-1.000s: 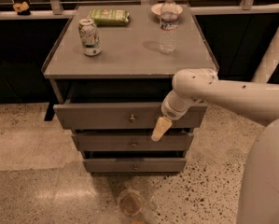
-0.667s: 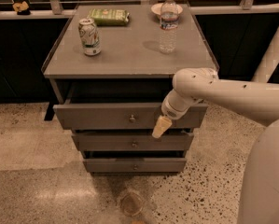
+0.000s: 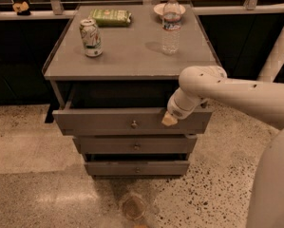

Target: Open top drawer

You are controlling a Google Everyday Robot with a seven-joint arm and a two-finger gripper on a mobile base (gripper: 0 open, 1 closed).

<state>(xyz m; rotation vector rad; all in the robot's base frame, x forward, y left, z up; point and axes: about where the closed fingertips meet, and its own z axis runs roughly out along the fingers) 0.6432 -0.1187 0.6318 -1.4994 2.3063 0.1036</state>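
The top drawer (image 3: 99,121) of the grey-brown cabinet stands pulled out a little, with a dark gap above its front. Its small brass knob (image 3: 134,124) is in the middle of the front. My gripper (image 3: 169,120) hangs from the white arm (image 3: 236,91) that reaches in from the right. Its tan tip rests against the right part of the top drawer front, to the right of the knob.
On the cabinet top (image 3: 132,56) stand a soda can (image 3: 90,37), a green packet (image 3: 110,16), a water bottle (image 3: 171,25) and a small bowl (image 3: 156,7). The middle drawer (image 3: 108,145) and bottom drawer (image 3: 113,167) sit below. A round brownish object (image 3: 133,206) lies on the floor in front.
The gripper has closed partway, with its tip on the right part of the drawer front. The top drawer has come out a little further; the things on top have not moved.
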